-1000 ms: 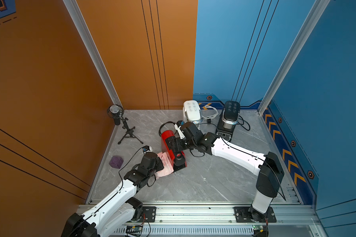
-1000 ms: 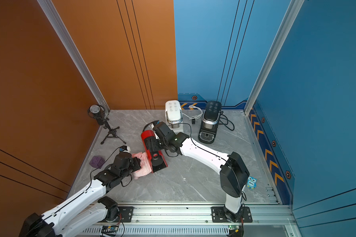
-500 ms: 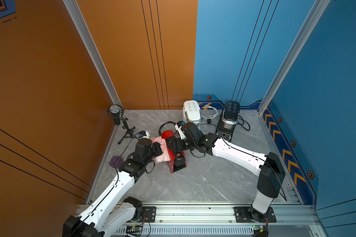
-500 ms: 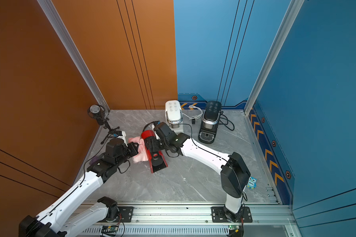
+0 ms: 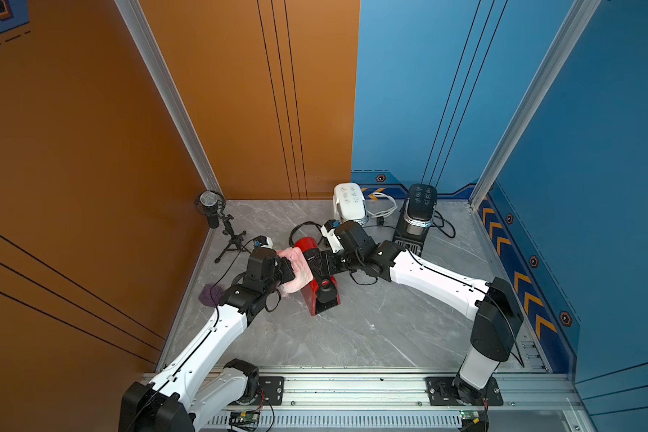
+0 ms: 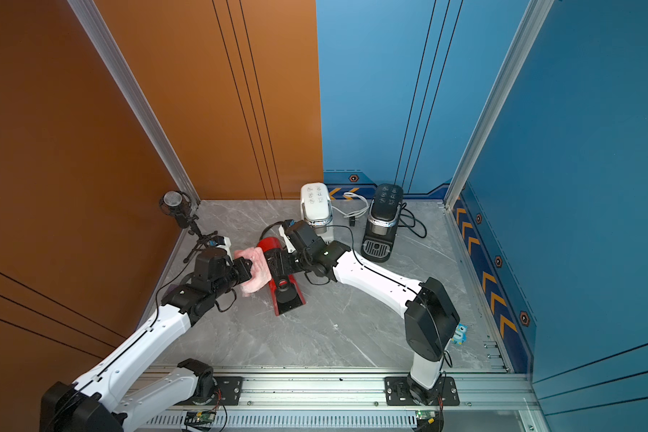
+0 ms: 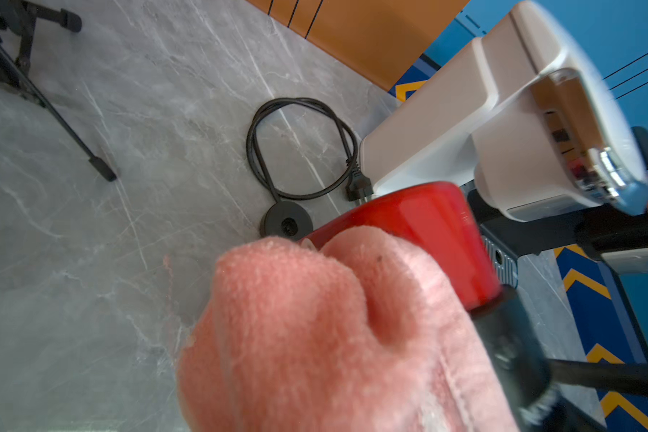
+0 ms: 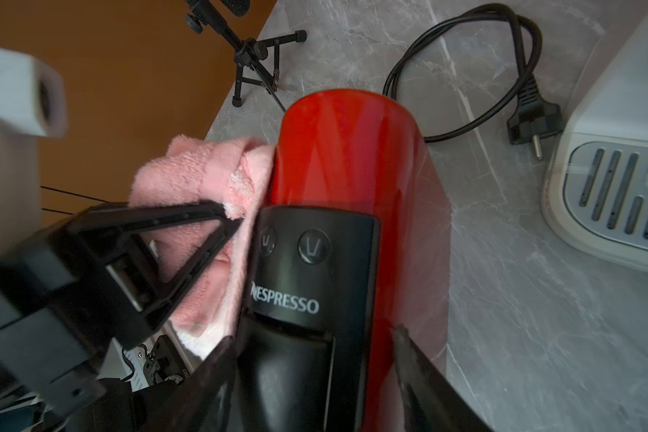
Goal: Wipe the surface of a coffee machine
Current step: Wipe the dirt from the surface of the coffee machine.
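1. Enclosure: orange panel walls (image 5: 240, 93) meet blue panel walls (image 5: 408, 93) at the back, both with thin black vertical lines
2. Aluminium posts (image 5: 168, 93) at the corners
3. Floor (image 5: 352, 336): grey marble pattern, pale veins
4. Chevron band (image 5: 517, 276), orange on dark blue, along the blue walls' base
5. Aluminium rail (image 5: 352, 389) across the near edge
6. Light even, shadows soft

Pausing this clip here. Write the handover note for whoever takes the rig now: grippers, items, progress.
Left gripper: shut on the pink cloth, pressing it to the red coffee machine on the side nearest that arm.
Right gripper: jaws straddle the machine's black head; firm grip unconfirmed.
Done: cloth in hand and on one side.
Left: probably top, front, far side.
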Available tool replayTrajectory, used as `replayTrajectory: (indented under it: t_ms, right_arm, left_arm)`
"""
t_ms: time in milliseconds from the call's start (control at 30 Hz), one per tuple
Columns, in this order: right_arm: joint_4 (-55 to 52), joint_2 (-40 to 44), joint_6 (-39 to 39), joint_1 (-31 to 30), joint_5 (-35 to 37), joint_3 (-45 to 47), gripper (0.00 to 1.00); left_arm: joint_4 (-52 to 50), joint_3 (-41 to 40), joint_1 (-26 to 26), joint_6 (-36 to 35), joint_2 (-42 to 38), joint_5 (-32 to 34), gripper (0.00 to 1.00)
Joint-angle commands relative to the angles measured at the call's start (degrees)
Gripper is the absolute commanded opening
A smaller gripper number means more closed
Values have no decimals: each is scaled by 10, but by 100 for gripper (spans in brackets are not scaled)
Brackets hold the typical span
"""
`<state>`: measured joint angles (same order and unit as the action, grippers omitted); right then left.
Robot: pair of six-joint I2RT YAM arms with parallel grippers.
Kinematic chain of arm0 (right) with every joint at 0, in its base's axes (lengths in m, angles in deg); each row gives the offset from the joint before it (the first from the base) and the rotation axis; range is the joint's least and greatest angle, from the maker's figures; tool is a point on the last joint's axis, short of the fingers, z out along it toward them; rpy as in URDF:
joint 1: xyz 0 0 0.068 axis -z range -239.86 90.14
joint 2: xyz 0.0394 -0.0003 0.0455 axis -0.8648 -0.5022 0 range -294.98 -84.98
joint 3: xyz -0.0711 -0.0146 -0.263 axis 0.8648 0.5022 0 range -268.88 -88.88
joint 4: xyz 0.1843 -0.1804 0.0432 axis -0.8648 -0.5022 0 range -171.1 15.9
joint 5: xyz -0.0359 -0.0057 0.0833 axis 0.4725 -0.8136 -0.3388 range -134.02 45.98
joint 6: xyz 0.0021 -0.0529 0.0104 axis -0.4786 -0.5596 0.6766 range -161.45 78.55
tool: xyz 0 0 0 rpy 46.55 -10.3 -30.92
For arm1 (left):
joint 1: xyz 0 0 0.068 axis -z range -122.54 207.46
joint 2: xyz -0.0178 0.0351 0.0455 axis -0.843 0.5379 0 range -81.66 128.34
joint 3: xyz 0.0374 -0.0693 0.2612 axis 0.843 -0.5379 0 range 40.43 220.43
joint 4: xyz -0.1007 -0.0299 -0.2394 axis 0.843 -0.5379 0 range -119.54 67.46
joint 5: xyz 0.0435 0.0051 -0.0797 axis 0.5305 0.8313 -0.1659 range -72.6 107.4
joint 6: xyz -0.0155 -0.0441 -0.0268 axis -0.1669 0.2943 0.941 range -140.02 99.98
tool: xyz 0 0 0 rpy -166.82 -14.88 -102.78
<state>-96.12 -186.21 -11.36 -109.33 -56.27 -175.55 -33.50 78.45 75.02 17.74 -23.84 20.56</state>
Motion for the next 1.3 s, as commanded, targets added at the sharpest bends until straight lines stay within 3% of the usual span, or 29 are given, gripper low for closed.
replayTrajectory:
  t_ms: [0, 200, 367, 467, 567, 733, 900, 1267]
  right_arm:
    - [-51, -4, -1, -5, 0, 21, 66]
    - [-64, 6, -1, -7, 1, 24, 67]
    - [-71, 15, 1, -6, 9, 26, 67]
    - [-72, 20, 2, -4, 13, 26, 67]
    - [-72, 27, 2, -4, 14, 29, 67]
    - [-72, 34, 2, -3, 27, 32, 67]
    - [-72, 31, 9, 5, 40, 33, 67]
    - [-68, -8, 21, -3, 5, 7, 66]
  left_arm:
    - [74, -52, -15, 16, 28, -9, 0]
    - [161, -115, 1, 49, 73, 7, 0]
    - [168, -120, 38, 63, 79, -5, 0]
    - [142, -115, 61, 69, 11, -1, 0]
    - [44, -66, 62, 46, -73, 26, 0]
    - [-14, -26, 58, 37, -140, 28, 0]
    - [-11, -43, 63, 62, -110, 22, 0]
    - [16, -109, 97, 107, -40, 102, 0]
